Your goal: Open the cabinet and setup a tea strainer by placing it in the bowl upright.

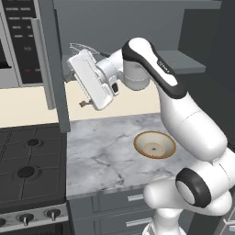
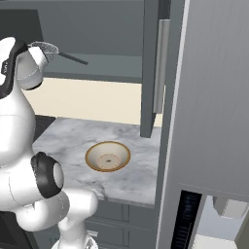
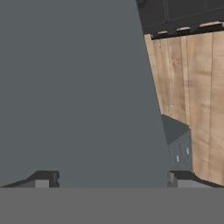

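Claw (image 3: 111,177) spread wide and empty, I reckon the tea strainer (image 2: 58,51) on the cabinet (image 2: 151,68) shelf beside me is light, stiff, best pinched along its thin handle, bowl (image 1: 154,144) waiting below.

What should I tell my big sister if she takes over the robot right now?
Gripper: open, holding nothing, up close to a cabinet door.
Cabinet: both doors open.
Tea strainer: lying on the cabinet shelf, mesh end by the arm.
Bowl: on the marble counter, nothing in it.
Done: cabinet opened.
Left: grasp the strainer, stand it upright in the bowl.
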{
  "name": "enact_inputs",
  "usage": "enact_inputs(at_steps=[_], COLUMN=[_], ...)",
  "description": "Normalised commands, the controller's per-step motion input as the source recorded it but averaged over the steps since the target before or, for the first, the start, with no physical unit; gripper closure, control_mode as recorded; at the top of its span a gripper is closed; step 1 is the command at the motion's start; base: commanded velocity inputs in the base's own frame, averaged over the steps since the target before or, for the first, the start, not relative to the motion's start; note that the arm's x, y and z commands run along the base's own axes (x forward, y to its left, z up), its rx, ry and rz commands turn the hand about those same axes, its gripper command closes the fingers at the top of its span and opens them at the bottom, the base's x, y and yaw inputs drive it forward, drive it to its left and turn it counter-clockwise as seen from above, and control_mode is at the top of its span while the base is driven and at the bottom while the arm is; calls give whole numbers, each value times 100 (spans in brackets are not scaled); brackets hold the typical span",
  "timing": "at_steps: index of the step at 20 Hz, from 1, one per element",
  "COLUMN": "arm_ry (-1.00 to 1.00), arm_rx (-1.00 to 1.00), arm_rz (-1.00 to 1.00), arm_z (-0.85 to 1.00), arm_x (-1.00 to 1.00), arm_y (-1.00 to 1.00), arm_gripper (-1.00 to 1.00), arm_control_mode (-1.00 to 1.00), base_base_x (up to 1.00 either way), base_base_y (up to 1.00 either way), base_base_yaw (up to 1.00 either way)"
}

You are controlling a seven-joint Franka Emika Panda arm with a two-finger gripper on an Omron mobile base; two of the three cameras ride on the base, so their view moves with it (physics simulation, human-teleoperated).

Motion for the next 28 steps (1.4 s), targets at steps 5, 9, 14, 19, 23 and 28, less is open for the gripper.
enact_inputs(at_steps=[5,9,14,19,23,28], arm_ry=[0,0,-3,-18,-31,-34], arm_rx=[0,0,0,-9,-19,-22], arm_rz=[-3,-3,-3,0,5,41], arm_z=[-4,-11,-23,-34,-20,-16], arm_x=[0,0,0,0,10,16], arm_y=[0,0,-27,-46,-58,-66], arm_gripper=[-100,-100,-100,-100,-100,-100], arm_control_mode=[-100,-100,-100,-100,-100,-100], base_base_x=[0,0,0,0,0,0], base_base_y=[0,0,0,0,0,0], base_base_yaw=[0,0,0,0,0,0])
